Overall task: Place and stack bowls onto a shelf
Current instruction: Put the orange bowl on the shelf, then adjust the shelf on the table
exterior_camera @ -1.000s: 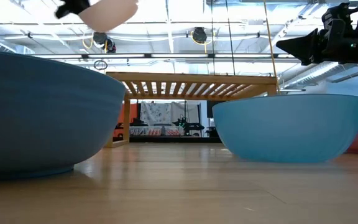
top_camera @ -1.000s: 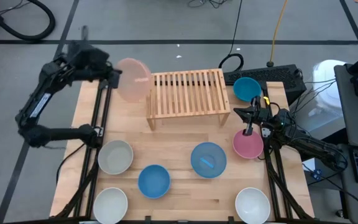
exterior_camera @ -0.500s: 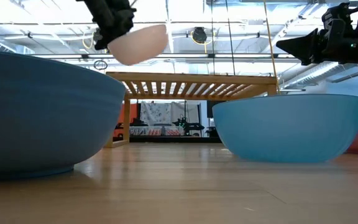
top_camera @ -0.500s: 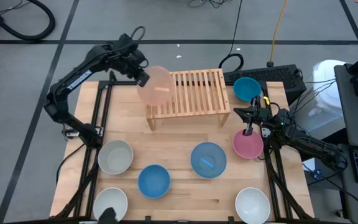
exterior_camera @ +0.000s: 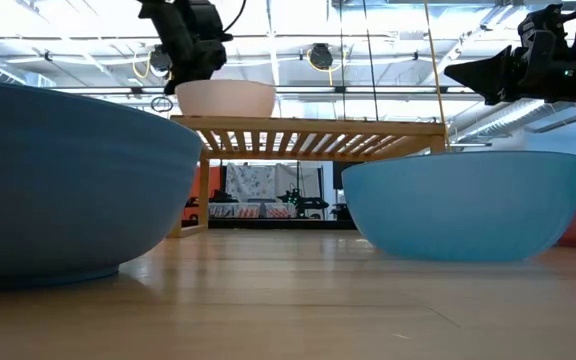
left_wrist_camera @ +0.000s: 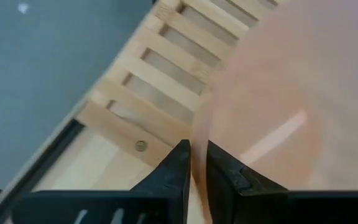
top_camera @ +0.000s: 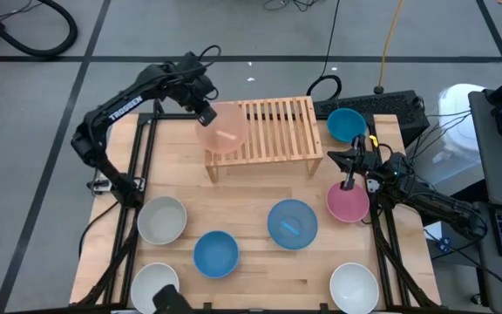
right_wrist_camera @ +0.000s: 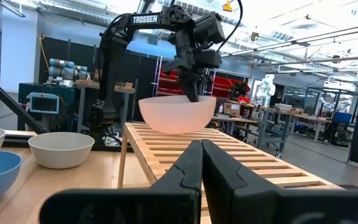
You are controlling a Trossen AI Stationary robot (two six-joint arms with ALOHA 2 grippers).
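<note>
From above, the left gripper [top_camera: 206,112] holds the pale pink bowl [top_camera: 224,127] by its rim over the left end of the shelf [top_camera: 277,131]; the right gripper [top_camera: 349,181] waits above a deeper pink bowl [top_camera: 347,204], fingers together. At table height the pale bowl sits on, or just above, the slats. The left wrist view shows 2 fingers [left_wrist_camera: 173,177] pinching the thin wall. It looks light, stiff and slick, so a rim pinch suits it. The right wrist view shows that arm's fingers empty.
</note>
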